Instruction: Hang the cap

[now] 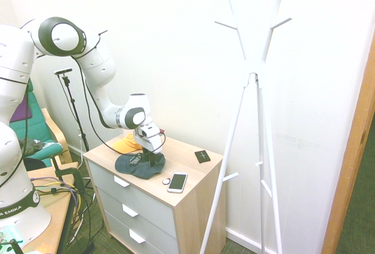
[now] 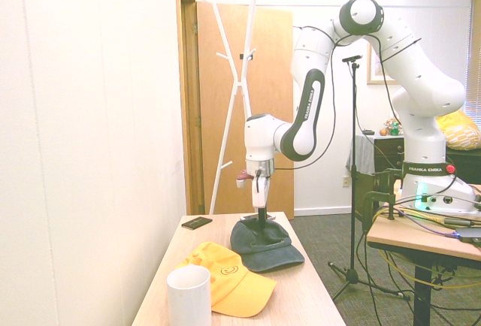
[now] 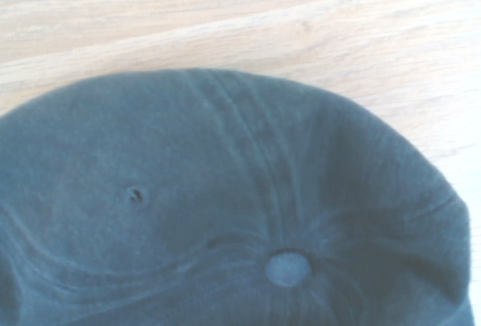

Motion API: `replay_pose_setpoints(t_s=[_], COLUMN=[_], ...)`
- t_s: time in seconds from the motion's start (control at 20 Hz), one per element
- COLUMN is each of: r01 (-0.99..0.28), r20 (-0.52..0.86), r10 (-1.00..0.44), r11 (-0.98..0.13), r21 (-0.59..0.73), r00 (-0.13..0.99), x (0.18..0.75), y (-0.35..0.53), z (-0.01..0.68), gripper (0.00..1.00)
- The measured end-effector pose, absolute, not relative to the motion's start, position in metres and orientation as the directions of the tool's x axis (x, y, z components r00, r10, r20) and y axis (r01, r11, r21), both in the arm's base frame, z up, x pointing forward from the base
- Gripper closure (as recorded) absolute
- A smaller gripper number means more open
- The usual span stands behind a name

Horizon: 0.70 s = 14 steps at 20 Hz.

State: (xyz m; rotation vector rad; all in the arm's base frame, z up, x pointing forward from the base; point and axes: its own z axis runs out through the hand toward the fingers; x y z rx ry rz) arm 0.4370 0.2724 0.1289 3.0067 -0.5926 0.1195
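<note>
Pincer [image 2: 262,219] down at dark cap's [image 2: 264,246] crown, cannot tell whether clenched. Yellow cap [image 2: 234,282] just beside dark cap; phone [image 1: 177,182] near it.

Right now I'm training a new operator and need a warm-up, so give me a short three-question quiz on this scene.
1. True or false: the dark cap lies on the dresser.
2. Which item stands beside the yellow cap: (a) a white mug, (b) a glass bottle, (c) a desk lamp?
3. Fill in the blank: the white coat rack has short ____ sticking out from its poles.

Key: 1 true; 2 a, the white mug; 3 pegs.
</note>
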Motion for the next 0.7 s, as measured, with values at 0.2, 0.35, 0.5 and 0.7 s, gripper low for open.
replay_pose_setpoints(t_s=[0.2,0.35,0.5,0.7], r01=[-0.375,-0.354,-0.329,-0.271], r20=[0.090,0.093,0.138,0.275], r10=[-0.369,-0.346,-0.317,-0.225], r11=[-0.925,-0.932,-0.941,-0.952], r21=[0.060,0.078,0.076,0.144], r00=[0.925,0.933,0.938,0.935], x=[0.432,0.427,0.434,0.443], y=[0.279,0.289,0.298,0.288], z=[0.129,0.141,0.196,0.294], gripper=[1.00,1.00,1.00,1.00])
